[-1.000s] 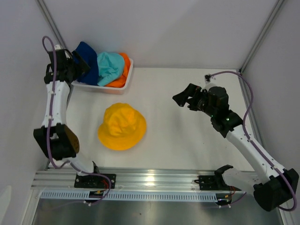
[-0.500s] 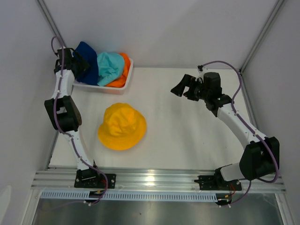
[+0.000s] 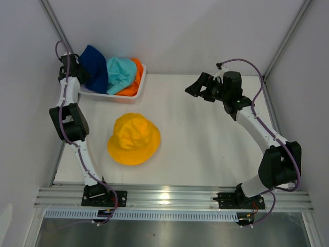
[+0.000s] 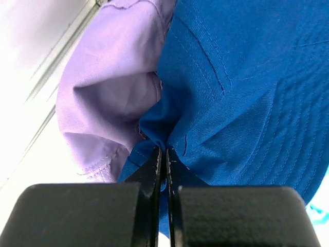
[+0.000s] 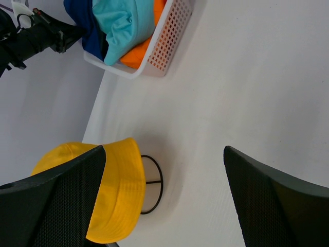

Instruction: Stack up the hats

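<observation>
A yellow hat (image 3: pixel 133 138) sits over a black wire stand (image 5: pixel 154 182) at the table's middle left. The white mesh basket (image 3: pixel 142 82) at the back left holds a navy hat (image 3: pixel 96 69), a teal hat (image 3: pixel 119 72) and an orange hat (image 3: pixel 132 87). In the left wrist view a lavender hat (image 4: pixel 108 92) lies beside the navy hat (image 4: pixel 241 92). My left gripper (image 4: pixel 163 154) is shut on a pinched fold of the navy hat at the basket's left end. My right gripper (image 3: pixel 193 88) hangs open over the back of the table, holding nothing. No red hat is in view.
Grey walls with metal posts enclose the table on the left, back and right. The basket stands close to the left wall. The aluminium rail with both arm bases runs along the near edge.
My left gripper has reached into the basket's left end and shut on the navy hat. The right arm has swung towards the back and a little left, staying open.
</observation>
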### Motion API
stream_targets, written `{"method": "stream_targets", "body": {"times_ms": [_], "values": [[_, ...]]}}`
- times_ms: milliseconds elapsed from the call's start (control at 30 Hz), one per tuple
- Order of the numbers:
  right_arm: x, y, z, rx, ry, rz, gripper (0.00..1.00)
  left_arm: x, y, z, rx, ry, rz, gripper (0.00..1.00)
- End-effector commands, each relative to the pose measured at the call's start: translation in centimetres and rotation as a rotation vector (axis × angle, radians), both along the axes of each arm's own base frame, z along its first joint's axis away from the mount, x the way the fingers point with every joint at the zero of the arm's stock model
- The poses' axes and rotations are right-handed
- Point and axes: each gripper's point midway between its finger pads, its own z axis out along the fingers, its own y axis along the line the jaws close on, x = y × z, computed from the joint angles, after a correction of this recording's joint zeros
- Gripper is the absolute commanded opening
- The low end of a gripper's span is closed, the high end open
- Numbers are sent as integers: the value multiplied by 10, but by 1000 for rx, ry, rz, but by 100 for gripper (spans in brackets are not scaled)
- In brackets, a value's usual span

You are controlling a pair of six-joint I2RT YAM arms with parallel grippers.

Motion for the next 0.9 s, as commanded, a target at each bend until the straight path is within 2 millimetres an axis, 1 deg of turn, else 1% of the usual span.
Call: {"method": "stream_targets", "body": {"times_ms": [0,33,67,100,133,167,200,233,267,300,333,400,433,467,500,533,567,600,633,667,700,733,767,800,833,867], "values": [[6,4,33,48,-78,10,99,7,16,38,63,-85,-14,1],[5,6,36,62,-81,18,99,2,16,37,64,-68,-13,1],[3,8,38,70,-83,25,100,-1,16,41,78,-68,-14,1],[1,9,41,76,-87,28,100,-8,14,64,91,-103,-16,1],[2,10,49,91,-117,33,99,-10,13,80,102,-135,-22,1],[-1,14,54,98,-131,45,100,-18,7,76,88,-126,-40,0],[-2,18,61,114,-152,66,100,-28,1,114,103,-196,-51,1],[-3,20,70,127,-170,77,99,-37,-6,113,87,-194,-64,1],[-6,26,76,140,-185,100,99,-43,-15,130,78,-228,-95,1],[-7,31,83,155,-202,124,99,-57,-24,160,84,-279,-109,1],[-9,35,96,174,-224,137,99,-65,-31,173,79,-300,-122,1],[-15,47,115,206,-275,181,99,-84,-50,190,58,-311,-172,1],[-18,53,122,217,-293,195,100,-101,-60,216,78,-356,-197,1],[-21,58,133,230,-324,208,100,-110,-68,218,77,-354,-220,1],[-28,68,142,243,-351,229,100,-122,-79,224,72,-351,-253,1],[-30,74,146,250,-357,238,100,-139,-88,243,99,-379,-274,1],[-35,80,156,269,-372,255,100,-149,-93,248,102,-375,-288,1],[-45,92,162,287,-382,293,99,-162,-102,245,84,-347,-317,1],[-48,99,164,299,-383,307,100,-180,-110,259,96,-369,-339,1],[-52,105,166,313,-389,315,99,-191,-118,261,87,-367,-362,1],[-53,110,170,342,-388,307,99,-202,-126,257,72,-347,-385,1],[-59,121,168,366,-372,322,99,-212,-135,254,58,-338,-409,1],[-63,127,175,406,-388,330,100,-232,-143,266,67,-363,-422,1],[-73,138,173,470,-325,352,99,-242,-154,264,51,-364,-449,1],[-75,145,169,511,-286,355,100,-249,-161,257,32,-351,-459,1],[-77,147,177,583,-291,336,99,-268,-171,268,34,-391,-474,1]]}}
